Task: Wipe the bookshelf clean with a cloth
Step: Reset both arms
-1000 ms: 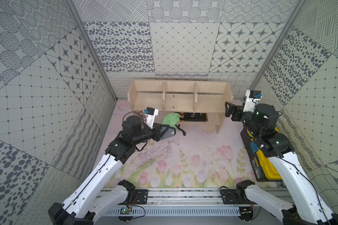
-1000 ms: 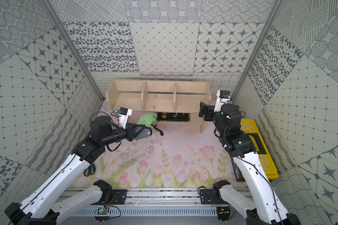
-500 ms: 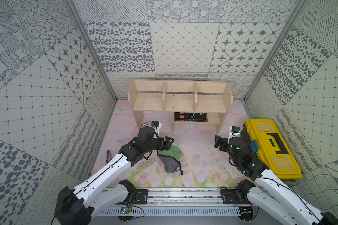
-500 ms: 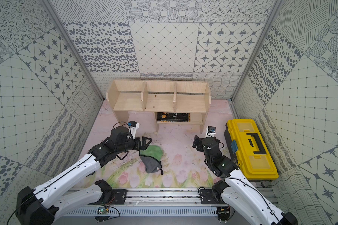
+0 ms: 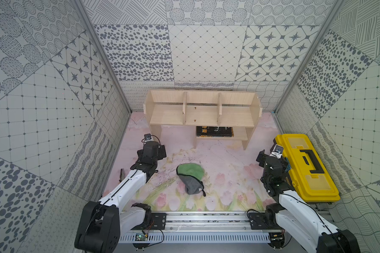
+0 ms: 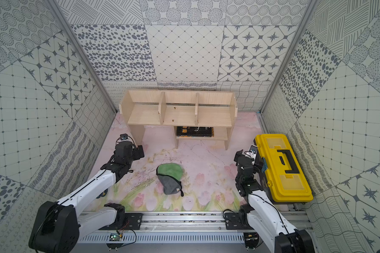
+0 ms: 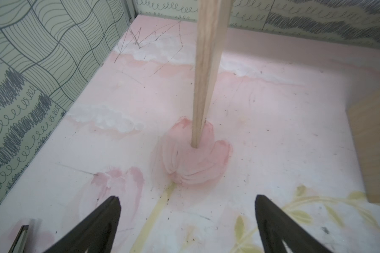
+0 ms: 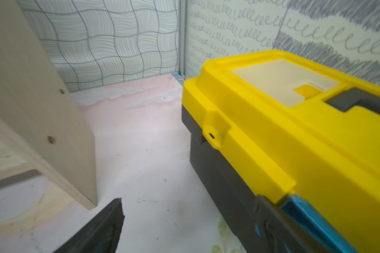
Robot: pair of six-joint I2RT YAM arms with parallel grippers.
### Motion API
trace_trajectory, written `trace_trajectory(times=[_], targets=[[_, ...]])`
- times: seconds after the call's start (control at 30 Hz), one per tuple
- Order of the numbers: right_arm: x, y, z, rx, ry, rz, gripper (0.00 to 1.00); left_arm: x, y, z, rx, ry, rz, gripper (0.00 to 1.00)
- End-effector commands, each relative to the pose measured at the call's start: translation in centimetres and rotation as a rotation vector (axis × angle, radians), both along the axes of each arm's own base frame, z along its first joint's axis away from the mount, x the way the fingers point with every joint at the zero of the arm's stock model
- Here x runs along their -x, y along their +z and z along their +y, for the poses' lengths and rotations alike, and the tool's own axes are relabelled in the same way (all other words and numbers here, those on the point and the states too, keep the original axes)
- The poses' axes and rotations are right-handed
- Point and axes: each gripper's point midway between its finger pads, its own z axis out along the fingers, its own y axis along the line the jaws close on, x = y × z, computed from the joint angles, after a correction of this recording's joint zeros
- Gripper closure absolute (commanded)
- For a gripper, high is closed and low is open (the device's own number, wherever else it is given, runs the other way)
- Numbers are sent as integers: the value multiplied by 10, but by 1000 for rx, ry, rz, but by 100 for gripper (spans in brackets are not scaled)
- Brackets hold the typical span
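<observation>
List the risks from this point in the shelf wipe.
The cloth lies bunched on the mat, held by neither end effector; a regrasp may catch only a fold.
The bookshelf shows specks in its middle compartment, so wiping looks unfinished.
The right end effector is close beside the toolbox; swinging out may knock it.

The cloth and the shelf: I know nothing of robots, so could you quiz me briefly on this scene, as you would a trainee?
1. True or false: the left gripper holds the cloth.
2. On the bookshelf, where does the black book lie? A: middle compartment; B: lower shelf; C: right compartment.
3. The toolbox has a lid coloured ____.
Key: 1 false, the left gripper is open and the cloth lies loose on the table; 2 B; 3 yellow.
</observation>
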Motion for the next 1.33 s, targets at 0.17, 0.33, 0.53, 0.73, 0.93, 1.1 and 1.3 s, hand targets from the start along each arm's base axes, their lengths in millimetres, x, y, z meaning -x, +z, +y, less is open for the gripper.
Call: trace_trajectory(times=[0.17, 0.33, 0.53, 0.73, 0.93, 1.1, 1.3], targets=[[-66, 9, 23, -77, 287, -154, 3, -43, -23, -3, 7, -98, -184, 1], [-107, -20, 75, -57, 564, -110, 3, -51, -41, -15, 4, -180, -202, 1], [-117, -32, 79, -59, 560, 32, 3, -48, -44, -11, 20, -150, -206, 1], [-117, -31, 79, -57, 555, 15, 3, -48, -44, -11, 11, -150, -207, 1], [-117, -31, 79, -57, 556, 16, 3, -49, -44, -11, 10, -150, -208, 1], [-118, -31, 78, -65, 557, 17, 3, -48, -44, -11, 10, -150, -208, 1], [-118, -31, 78, -67, 558, 16, 3, -49, -44, -11, 10, -149, -208, 1]])
